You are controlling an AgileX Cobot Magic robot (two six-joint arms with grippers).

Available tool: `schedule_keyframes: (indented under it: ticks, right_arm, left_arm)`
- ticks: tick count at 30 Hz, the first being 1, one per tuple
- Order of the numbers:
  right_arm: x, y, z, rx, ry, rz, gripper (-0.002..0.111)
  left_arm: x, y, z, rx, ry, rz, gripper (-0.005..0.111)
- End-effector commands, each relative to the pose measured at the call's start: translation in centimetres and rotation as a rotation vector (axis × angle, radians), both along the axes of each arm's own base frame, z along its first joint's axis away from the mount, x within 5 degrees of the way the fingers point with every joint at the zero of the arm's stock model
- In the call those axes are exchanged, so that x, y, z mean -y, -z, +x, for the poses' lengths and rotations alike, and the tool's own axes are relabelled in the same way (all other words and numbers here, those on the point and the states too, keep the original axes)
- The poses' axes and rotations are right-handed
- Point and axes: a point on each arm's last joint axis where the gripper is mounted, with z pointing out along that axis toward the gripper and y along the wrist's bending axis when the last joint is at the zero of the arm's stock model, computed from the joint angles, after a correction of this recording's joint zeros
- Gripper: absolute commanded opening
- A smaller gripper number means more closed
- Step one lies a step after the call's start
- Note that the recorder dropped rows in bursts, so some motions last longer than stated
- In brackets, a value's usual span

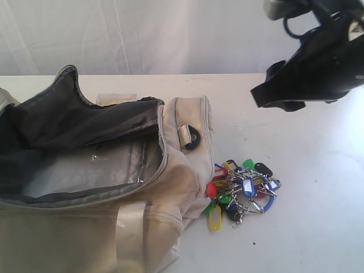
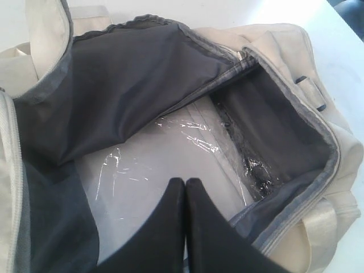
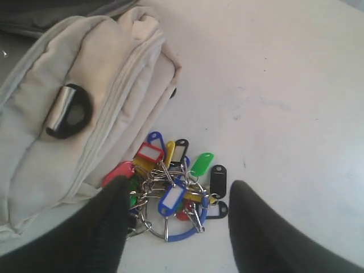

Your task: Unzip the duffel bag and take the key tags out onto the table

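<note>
Left gripper (image 2: 185,181), pinched shut, hangs over the unzipped duffel bag (image 1: 182,170); the key tags (image 1: 242,190) lie on the table (image 1: 318,187) against its end. Right gripper (image 3: 181,187) hovers above them, half open and empty, and any dip could snag the rings.

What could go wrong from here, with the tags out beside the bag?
1. The left claw, shut, hangs over the open duffel bag's dark lining and clear plastic film. Pulling out could catch them and drag the bag.
2. The key tags lie against the bag's end, so a dragged bag might shove them along.
</note>
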Motion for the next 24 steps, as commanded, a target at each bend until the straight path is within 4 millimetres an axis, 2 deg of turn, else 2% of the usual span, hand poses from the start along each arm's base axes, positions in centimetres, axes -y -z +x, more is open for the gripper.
schedule_keyframes:
  ticks: [1, 5, 9, 16, 19, 24]
  right_arm:
    - [1.1, -1.7, -3.0, 0.041, 0.001, 0.005, 0.043]
    - [1.6, -2.0, -4.9, 0.071, 0.001, 0.014, 0.029]
    - [2.2, -2.2, -6.8, 0.087, 0.001, 0.019, 0.001]
    - [3.0, -2.8, -9.6, 0.161, 0.005, 0.046, 0.000]
    - [3.2, -3.4, -10.2, 0.211, 0.005, 0.061, 0.000]
    - [3.2, -3.4, -10.2, 0.213, 0.005, 0.061, 0.000]
  left_arm:
    - [0.3, 0.0, -0.2, 0.016, 0.028, -0.004, 0.000]
    - [0.9, -0.3, -0.4, 0.026, 0.091, -0.040, 0.000]
    - [2.3, -1.7, -1.9, 0.119, 0.197, -0.066, 0.000]
    - [5.2, -4.7, -7.1, 0.323, 0.230, 0.046, 0.000]
    - [6.2, -5.5, -8.2, 0.349, 0.277, 0.045, 0.000]
    - [6.5, -5.6, -8.3, 0.357, 0.302, 0.037, 0.000]
